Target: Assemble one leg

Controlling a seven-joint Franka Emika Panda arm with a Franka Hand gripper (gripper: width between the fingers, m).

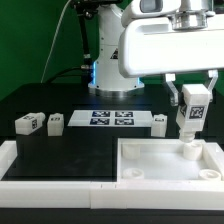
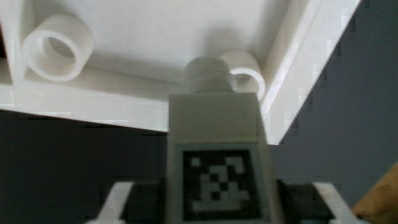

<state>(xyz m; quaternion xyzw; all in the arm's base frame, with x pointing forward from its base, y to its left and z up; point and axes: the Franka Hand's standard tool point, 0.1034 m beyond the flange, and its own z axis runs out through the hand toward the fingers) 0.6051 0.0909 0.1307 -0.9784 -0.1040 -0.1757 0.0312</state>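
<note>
Gripper (image 1: 193, 95): the jaws are closed on the leg (image 1: 190, 122), one finger pressed against each of its sides. In the wrist view the fingers (image 2: 127, 203) are seen flanking the leg (image 2: 221, 150) at a narrow spacing set by the leg's width.

Leg: it is held upright over the tabletop (image 1: 160, 172), at the tabletop's far corner on the exterior view's right. Its tagged face is turned toward the exterior camera. In the wrist view its lower end is seen hanging above a round socket (image 2: 231, 74) moulded into the tabletop (image 2: 160, 30). The end is not seated inside the socket. A second round socket (image 2: 61, 50) is noted at another corner of the tabletop, unoccupied.

Other items: a loose leg (image 1: 160, 122) lies just behind the tabletop's far edge. Two more loose legs (image 1: 28, 123) (image 1: 55, 122) lie well apart from the tabletop, toward the exterior view's left. The marker board (image 1: 112, 119) lies flat behind the tabletop, between those two groups. A white frame (image 1: 40, 168) adjoins the tabletop on the exterior view's left
</note>
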